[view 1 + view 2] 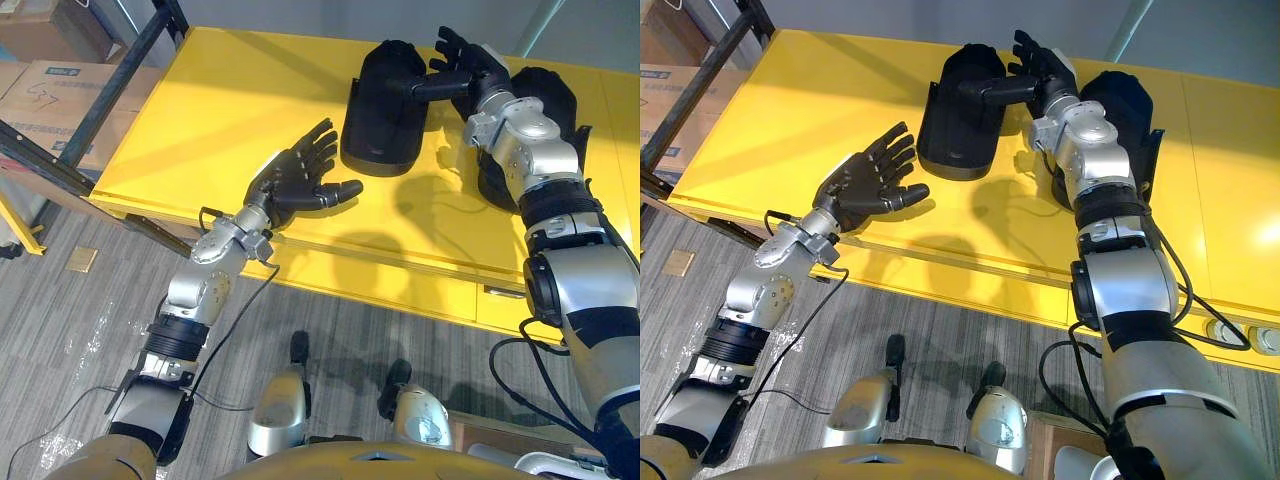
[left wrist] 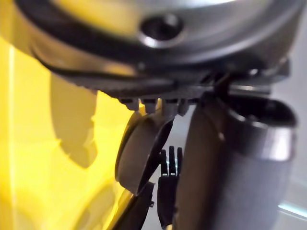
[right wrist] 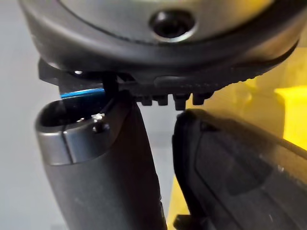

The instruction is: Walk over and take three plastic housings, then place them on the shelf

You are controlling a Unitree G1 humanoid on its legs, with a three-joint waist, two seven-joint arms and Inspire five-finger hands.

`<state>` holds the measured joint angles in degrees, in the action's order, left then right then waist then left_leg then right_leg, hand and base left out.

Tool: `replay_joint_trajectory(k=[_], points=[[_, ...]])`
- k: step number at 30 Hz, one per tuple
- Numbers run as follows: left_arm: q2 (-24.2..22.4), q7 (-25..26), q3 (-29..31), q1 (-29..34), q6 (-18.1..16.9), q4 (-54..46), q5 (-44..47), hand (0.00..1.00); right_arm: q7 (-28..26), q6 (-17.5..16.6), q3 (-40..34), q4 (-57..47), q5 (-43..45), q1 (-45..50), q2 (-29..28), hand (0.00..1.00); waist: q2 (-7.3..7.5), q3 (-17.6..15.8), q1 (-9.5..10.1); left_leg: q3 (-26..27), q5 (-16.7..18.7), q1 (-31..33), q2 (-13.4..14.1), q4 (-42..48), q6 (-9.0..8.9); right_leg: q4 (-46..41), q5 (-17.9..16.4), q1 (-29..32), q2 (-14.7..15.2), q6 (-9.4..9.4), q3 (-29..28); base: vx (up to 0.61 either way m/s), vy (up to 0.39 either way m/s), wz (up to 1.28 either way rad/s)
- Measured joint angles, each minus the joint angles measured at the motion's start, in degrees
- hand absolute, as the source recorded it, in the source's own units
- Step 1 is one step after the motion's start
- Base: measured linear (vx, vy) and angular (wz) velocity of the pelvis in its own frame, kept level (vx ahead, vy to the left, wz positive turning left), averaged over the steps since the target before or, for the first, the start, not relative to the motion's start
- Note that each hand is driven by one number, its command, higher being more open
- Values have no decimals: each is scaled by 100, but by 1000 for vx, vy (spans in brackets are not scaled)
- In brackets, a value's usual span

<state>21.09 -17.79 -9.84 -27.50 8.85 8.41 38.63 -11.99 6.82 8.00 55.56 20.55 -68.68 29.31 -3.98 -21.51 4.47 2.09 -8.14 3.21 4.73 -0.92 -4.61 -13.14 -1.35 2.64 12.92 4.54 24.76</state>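
Directly below the head camera stands a bright yellow table [image 1: 220, 90], with two black plastic housings on its far half. The left housing [image 1: 385, 110] is a rounded, hood-like shell lying near the middle of the table. The right housing [image 1: 545, 95] lies just beside it toward the robot's right and is partly covered by the robot's right forearm.

The right hand [image 1: 470, 65] sits between the two housings at their far ends. Its fingers [image 1: 452, 45] are straight and spread, pointing away from the robot, and grasp nothing. Its thumb [image 1: 430, 85] stretches sideways across the top of the left housing; whether it presses on the shell cannot be told. In the right wrist view, the thumb lies just beside the dark wall of a housing [image 3: 240, 177].

The left hand [image 1: 300, 180] hovers over the near part of the table, close to the left housing. Its palm faces inward, with fingers and thumb relaxed and spread, holding nothing.

Past the table's left end, a dark metal shelf frame [image 1: 110, 90] crosses in front of stacked cardboard boxes [image 1: 60, 80]. A grey wood-patterned floor [image 1: 90, 300] runs along the near side of the table.
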Motion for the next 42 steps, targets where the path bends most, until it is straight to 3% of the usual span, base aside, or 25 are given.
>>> replay_joint_trajectory(k=[12,21,26,29,33,34,37,42], points=[[71,12,-57,0,0,80,-7,100,-502,8,176,8,0,-22,1,100,-20,-6,-9,-7,-10,-23,-10,64,-3,-105,-25,-9,36,-23,-8,-8,-17,0],[170,7,-51,3,-4,92,-8,100,-477,6,177,96,-1,-94,1,100,-129,-34,-11,-27,-21,-53,-10,21,-17,-179,-93,-17,55,-15,20,-18,-20,2],[263,132,20,133,-18,-113,-136,100,16,1,170,2,2,-92,4,100,-129,-33,-10,-18,-51,-53,-14,-32,-12,-159,-91,4,53,-13,23,8,-5,0],[296,288,183,527,-32,-572,-347,100,447,-22,-151,-823,23,90,27,100,-128,-33,-37,0,-36,-53,-7,-34,-27,-109,-89,-2,33,-10,12,40,-27,-3],[268,502,578,1256,-73,-1204,-634,100,971,-412,-795,-3151,19,1155,110,100,-122,-22,-66,50,17,-209,6,-67,-35,53,-69,-190,-11,17,15,42,-19,-3],[222,580,815,1623,-121,-1450,-805,100,1100,-521,-1010,-4140,17,1851,119,100,-118,2,-95,104,38,-379,3,-153,-24,150,-54,-342,-23,42,1,75,-23,-11],[139,720,1156,2107,-174,-1751,-1008,100,1231,-702,-1326,-5407,-2,3160,-39,100,-65,263,-152,200,67,-421,-1,-268,-8,354,-4,-381,-60,113,-53,51,-4,-16],[-391,818,1388,3058,-484,-2617,-1256,100,1049,-758,-1683,-6655,10,5854,-1167,100,175,672,-323,547,210,-640,2,-386,-3,709,125,-500,-123,195,-328,73,-8,-29]])
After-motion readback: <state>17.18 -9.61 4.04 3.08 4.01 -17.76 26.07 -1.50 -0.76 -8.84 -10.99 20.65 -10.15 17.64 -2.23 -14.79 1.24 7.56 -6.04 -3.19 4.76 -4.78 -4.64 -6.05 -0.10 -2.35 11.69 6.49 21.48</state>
